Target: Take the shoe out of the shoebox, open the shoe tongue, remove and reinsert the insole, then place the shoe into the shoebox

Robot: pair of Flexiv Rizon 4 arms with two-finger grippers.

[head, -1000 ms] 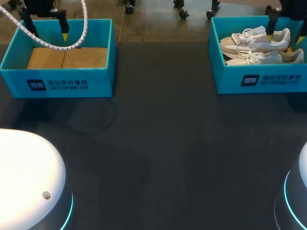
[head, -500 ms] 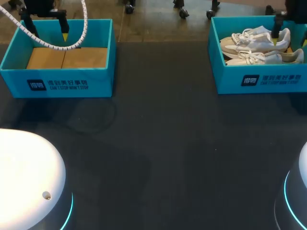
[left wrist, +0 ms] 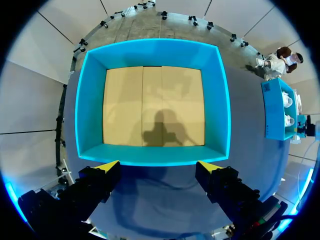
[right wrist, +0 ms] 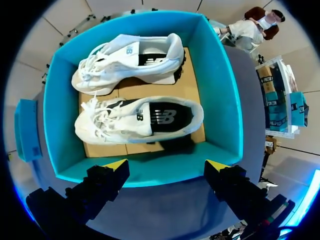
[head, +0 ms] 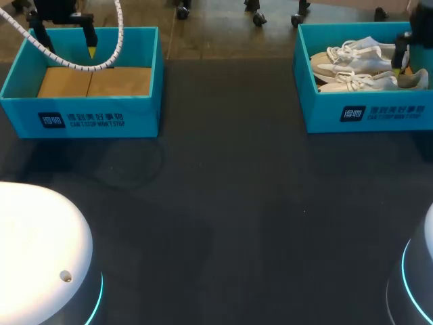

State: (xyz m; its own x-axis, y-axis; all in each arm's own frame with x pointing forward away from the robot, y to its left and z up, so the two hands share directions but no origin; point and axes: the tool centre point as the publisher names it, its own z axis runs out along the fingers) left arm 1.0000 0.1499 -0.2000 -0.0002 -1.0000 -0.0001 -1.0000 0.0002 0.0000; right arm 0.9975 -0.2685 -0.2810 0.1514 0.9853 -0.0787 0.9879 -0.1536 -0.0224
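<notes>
Your right hand (right wrist: 166, 165) is hovering over the shoebox (right wrist: 222, 100), fingers apart, shoe (right wrist: 135, 120) lying just ahead, your left hand (left wrist: 157, 166) hanging spread over a second box (left wrist: 90, 100)

A dark, matte table (head: 223, 203) is shown, and two open turquoise boxes are set directly on it along its far edge. The left shoebox (head: 81, 118) is placed by the far left corner, the right shoebox (head: 365, 112) by the far right corner. They are well apart, each printed long wall turned toward the near edge.
</notes>
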